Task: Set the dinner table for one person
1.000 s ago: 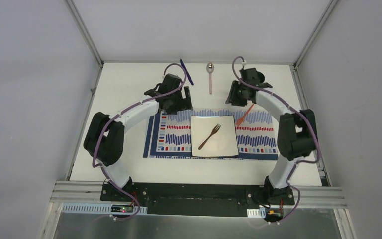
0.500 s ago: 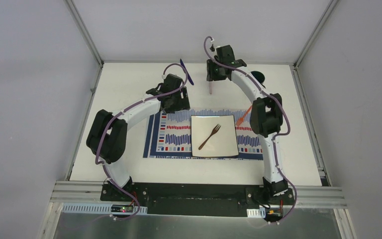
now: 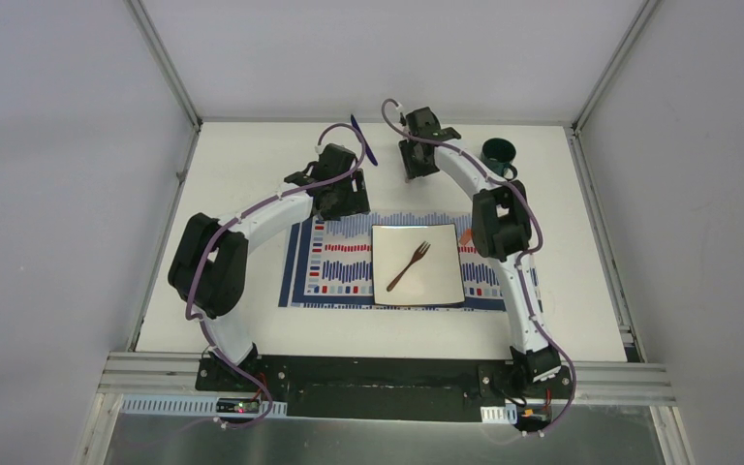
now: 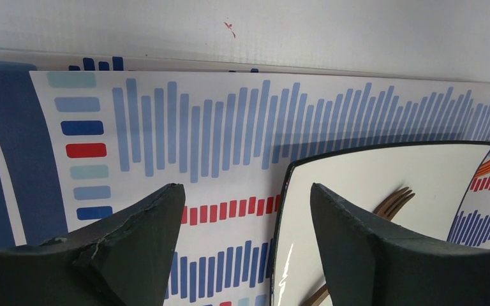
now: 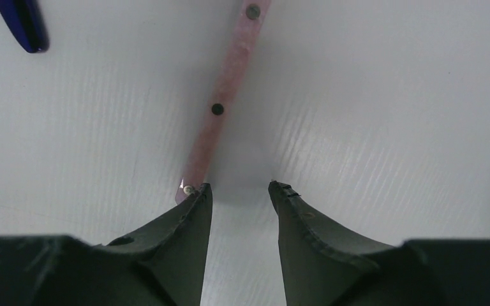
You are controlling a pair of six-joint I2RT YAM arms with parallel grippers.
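White and matte, the table (image 3: 242, 165) fills the floor of the booth in the top view, running from the arm bases at your near edge to the back wall, and everything else lies on it. A striped placemat (image 3: 339, 266) sits in the middle on your side. It carries a square plate (image 3: 397, 242) with a brown fork (image 3: 409, 264) slanted across it. Your left gripper (image 4: 245, 191) hangs over the placemat's far left part, just beside the plate's far left corner, with its jaws wide apart and holding nothing. Your right gripper (image 5: 239, 186) reaches to the table's far edge, low over the bare top. Its jaws stand partly apart with only tabletop between them, so it grips nothing. A pink handle (image 5: 220, 108) lies just ahead of it, its near end at the outer side of one fingertip and not inside the gap. A blue utensil (image 3: 363, 139) lies left of that handle, apart from it. A dark green mug (image 3: 497, 155) stands upright toward the far right corner. An orange sliver (image 3: 466, 235) shows beside the right arm's elbow, on the placemat's right part.
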